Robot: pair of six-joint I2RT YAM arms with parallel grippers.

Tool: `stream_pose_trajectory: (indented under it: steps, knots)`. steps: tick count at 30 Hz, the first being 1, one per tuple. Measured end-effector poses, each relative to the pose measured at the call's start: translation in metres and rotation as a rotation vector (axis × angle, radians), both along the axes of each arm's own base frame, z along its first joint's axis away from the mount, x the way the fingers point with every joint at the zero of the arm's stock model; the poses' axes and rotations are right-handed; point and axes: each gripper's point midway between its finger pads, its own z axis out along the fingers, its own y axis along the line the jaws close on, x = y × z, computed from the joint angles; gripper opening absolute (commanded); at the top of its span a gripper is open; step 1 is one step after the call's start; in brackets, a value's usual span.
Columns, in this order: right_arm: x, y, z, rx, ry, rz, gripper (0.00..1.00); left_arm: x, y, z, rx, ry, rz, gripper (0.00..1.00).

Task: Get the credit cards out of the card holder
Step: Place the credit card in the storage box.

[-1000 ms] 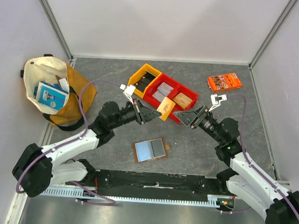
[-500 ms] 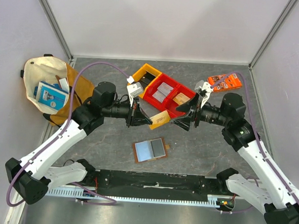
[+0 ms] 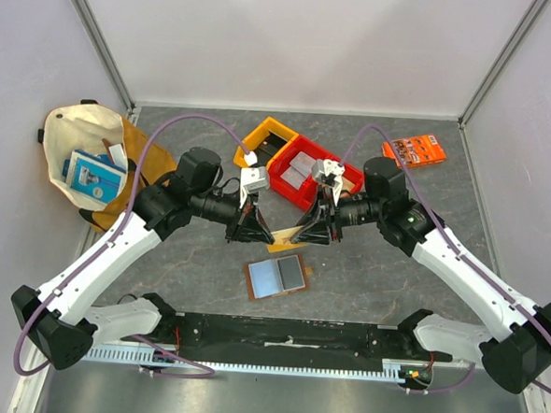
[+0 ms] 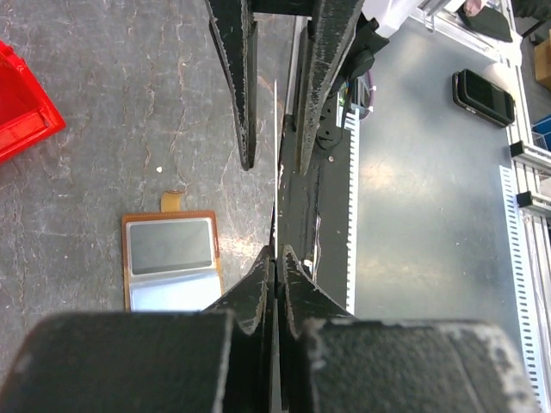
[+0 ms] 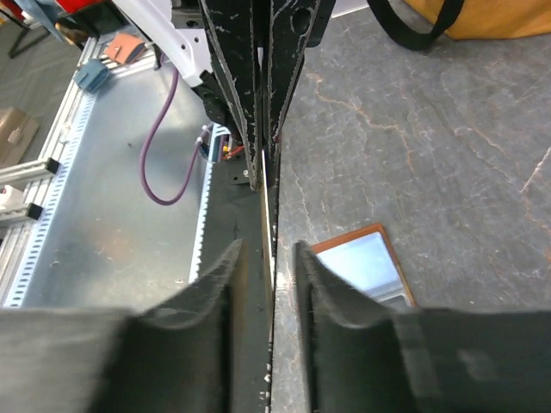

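Left tool (image 3: 256,226): clamped shut on one end of a thin orange-gold credit card (image 3: 288,233), held above the worktop at mid-frame.
Brown leather card holder (image 3: 276,277): lies open at lower centre, pale blue and grey inside.
Right tool (image 3: 313,229): jaws apart, straddling the card's other end, no grip.
Step, judged: hand-over between tools.
Next: right closes squarely before left lets go.

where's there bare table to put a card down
Bare: the patch right of the card holder, up to the right arm; the back strip between tote bag and yellow bin. Crowded: the middle, where left claw and right claw meet around a card before the red bin.
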Motion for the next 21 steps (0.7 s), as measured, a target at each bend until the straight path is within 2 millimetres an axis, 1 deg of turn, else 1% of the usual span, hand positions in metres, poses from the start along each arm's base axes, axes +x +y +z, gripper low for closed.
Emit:
stream_pose_trajectory:
  steps: [1,2,4,5,6,7,8,9,11,13,14,17,19,21]
  knots:
    - [-0.001,0.002,-0.001,-0.002,0.001,0.010,0.05,-0.001,0.001,-0.002,0.007,0.001,-0.002,0.02]
    - [-0.001,0.003,-0.002,-0.004,0.003,0.016,0.00,-0.001,0.002,-0.003,0.011,0.000,-0.003,0.03]
    - [-0.001,0.003,-0.004,-0.009,0.016,0.020,0.00,-0.001,0.003,-0.005,0.021,-0.007,0.001,0.10]
    - [-0.001,0.003,-0.004,-0.011,0.019,0.019,0.00,0.000,0.003,-0.005,0.025,-0.009,0.006,0.16]
    - [0.000,0.003,-0.004,-0.012,0.021,0.017,0.00,0.003,0.004,-0.006,0.032,-0.018,0.023,0.24]
    - [0.000,0.003,-0.005,-0.012,0.021,0.014,0.00,0.004,0.005,-0.006,0.035,-0.027,0.033,0.34]
    - [0.003,0.002,-0.005,-0.014,0.026,0.003,0.00,0.007,0.007,-0.006,0.041,-0.041,0.056,0.48]
    - [0.007,0.000,-0.005,-0.018,0.036,-0.019,0.00,0.011,0.010,-0.008,0.050,-0.056,0.094,0.57]
    - [0.018,-0.006,-0.007,-0.027,0.057,-0.072,0.00,0.021,0.016,-0.011,0.070,-0.093,0.181,0.69]
    - [0.036,-0.015,-0.012,-0.042,0.086,-0.162,0.00,0.034,0.027,-0.017,0.098,-0.130,0.295,0.79]
    - [0.049,-0.022,-0.017,-0.055,0.111,-0.229,0.00,0.041,0.034,-0.021,0.114,-0.147,0.361,0.82]
    - [0.082,-0.043,-0.033,-0.092,0.193,-0.411,0.00,0.061,0.059,-0.033,0.157,-0.197,0.562,0.85]
    - [0.110,-0.064,-0.048,-0.116,0.276,-0.569,0.00,0.075,0.079,-0.040,0.180,-0.235,0.707,0.85]
    - [0.136,-0.087,-0.063,-0.133,0.369,-0.724,0.00,0.087,0.098,-0.042,0.196,-0.270,0.840,0.85]
